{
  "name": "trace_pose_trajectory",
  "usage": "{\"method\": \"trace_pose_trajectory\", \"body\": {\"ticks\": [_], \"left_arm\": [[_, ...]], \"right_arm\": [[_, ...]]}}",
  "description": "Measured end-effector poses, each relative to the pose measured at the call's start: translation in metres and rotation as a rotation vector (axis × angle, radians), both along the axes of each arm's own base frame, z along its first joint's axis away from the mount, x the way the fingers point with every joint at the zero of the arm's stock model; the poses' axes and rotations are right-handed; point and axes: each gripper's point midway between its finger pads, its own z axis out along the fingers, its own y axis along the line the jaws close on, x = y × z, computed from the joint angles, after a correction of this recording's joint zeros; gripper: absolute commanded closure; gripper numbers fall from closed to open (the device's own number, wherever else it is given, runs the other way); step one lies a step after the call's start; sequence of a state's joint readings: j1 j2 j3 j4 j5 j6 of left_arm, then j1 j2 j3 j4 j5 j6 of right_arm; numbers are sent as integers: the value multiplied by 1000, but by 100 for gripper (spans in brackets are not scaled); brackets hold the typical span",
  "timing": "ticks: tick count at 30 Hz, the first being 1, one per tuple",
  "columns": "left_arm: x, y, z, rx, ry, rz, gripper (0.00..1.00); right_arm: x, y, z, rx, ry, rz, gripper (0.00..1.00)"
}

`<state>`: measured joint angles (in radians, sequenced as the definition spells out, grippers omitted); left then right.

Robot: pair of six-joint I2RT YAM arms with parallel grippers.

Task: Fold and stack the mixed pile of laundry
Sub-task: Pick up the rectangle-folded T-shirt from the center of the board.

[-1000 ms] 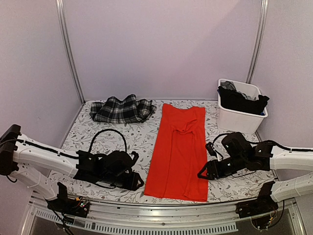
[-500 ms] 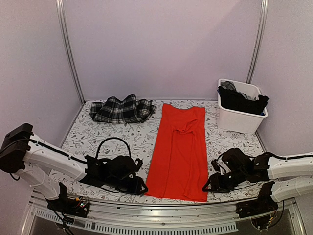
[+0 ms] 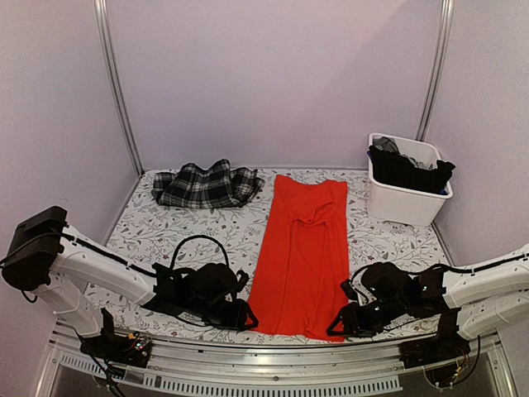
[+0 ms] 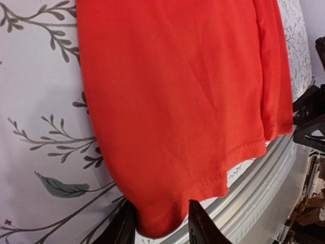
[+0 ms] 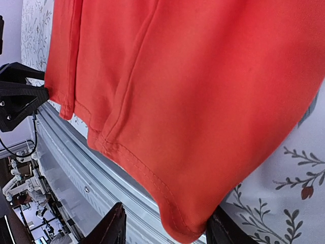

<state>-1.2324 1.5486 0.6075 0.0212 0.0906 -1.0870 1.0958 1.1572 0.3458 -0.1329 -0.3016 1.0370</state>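
Over the last second the left hand has been brought to the 7 o'clock corner of the orange garment, laid flat from 12 to 6 o'clock on the counter, and the right hand to its 5 o'clock corner. Both hands are held part-open astride those corners, nothing yet pinched; a fold towards 12 o'clock is judged imminent.

orange-red garment corner between spread fingers, floral tablecloth
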Motion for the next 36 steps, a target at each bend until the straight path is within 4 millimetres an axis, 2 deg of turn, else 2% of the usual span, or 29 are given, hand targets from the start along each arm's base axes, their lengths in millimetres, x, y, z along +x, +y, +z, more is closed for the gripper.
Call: {"method": "trace_pose_trajectory", "body": {"ticks": [6, 8, 10, 13, 14, 21, 26, 29, 31, 36], "left_arm": [[-1, -1, 0, -4, 9, 2, 69], [-1, -1, -1, -4, 12, 4, 74], [-1, -1, -1, -1, 15, 6, 83], [-3, 1, -4, 7, 18, -3, 97], [-4, 1, -5, 7, 20, -7, 100], [-15, -4, -3, 3, 15, -72, 100], [-25, -9, 7, -9, 11, -126, 100], [-17, -14, 23, -40, -12, -131, 100], [-5, -20, 36, -68, -33, -131, 100], [53, -35, 71, -128, -114, -85, 100]], "right_arm": [[-10, -2, -1, -3, 30, -8, 50], [-12, -2, -4, -10, 39, -9, 59], [-13, 1, -6, -20, 45, -7, 71], [-14, 2, -10, -34, 46, -5, 96], [-14, 2, -10, -37, 43, -4, 100], [-24, -7, -12, -94, 8, 37, 100], [-29, -7, -7, -108, -17, 61, 100], [-17, -11, 6, -97, -57, 17, 100], [-1, -11, 20, -70, -87, -29, 100], [55, -20, 48, -28, -191, -155, 100]]}}
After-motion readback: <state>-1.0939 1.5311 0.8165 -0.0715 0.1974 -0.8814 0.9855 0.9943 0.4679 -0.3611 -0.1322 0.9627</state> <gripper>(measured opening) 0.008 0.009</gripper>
